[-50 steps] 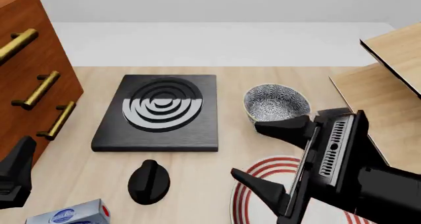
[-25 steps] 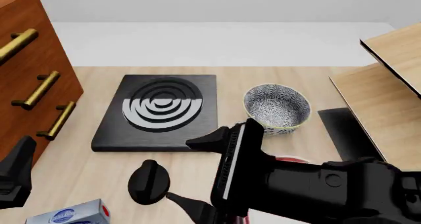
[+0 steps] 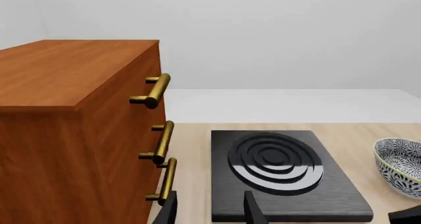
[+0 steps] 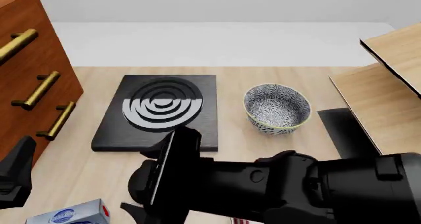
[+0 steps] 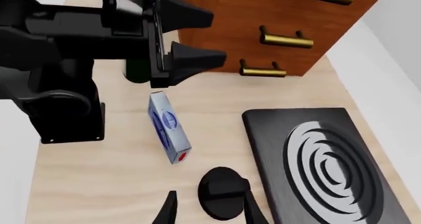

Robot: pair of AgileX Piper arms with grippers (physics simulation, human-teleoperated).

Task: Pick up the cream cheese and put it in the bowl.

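Note:
The cream cheese (image 4: 69, 215) is a silver-grey box with a blue oval logo and a red end, lying at the near left table edge; it also shows in the right wrist view (image 5: 169, 128). The floral bowl (image 4: 277, 108) stands right of centre, empty, and shows in the left wrist view (image 3: 402, 167). My right gripper (image 4: 135, 182) is open and empty, swung across to the left over a black knob, short of the cream cheese; its fingers show in its own view (image 5: 210, 213). My left gripper (image 4: 16, 177) is open and empty at the left edge, beside the cream cheese (image 5: 187, 39).
A black stove plate (image 4: 157, 113) lies centre-left. A black knob (image 5: 224, 192) sits between it and the cream cheese. A wooden drawer cabinet (image 4: 29, 71) stands at the left, a wooden shelf (image 4: 388, 81) at the right. My right arm (image 4: 302, 189) covers the red-striped plate.
My right arm has swung from the right side of the table across to the left, passing over the red-striped plate, and its gripper is now above the knob. The left arm has not moved.

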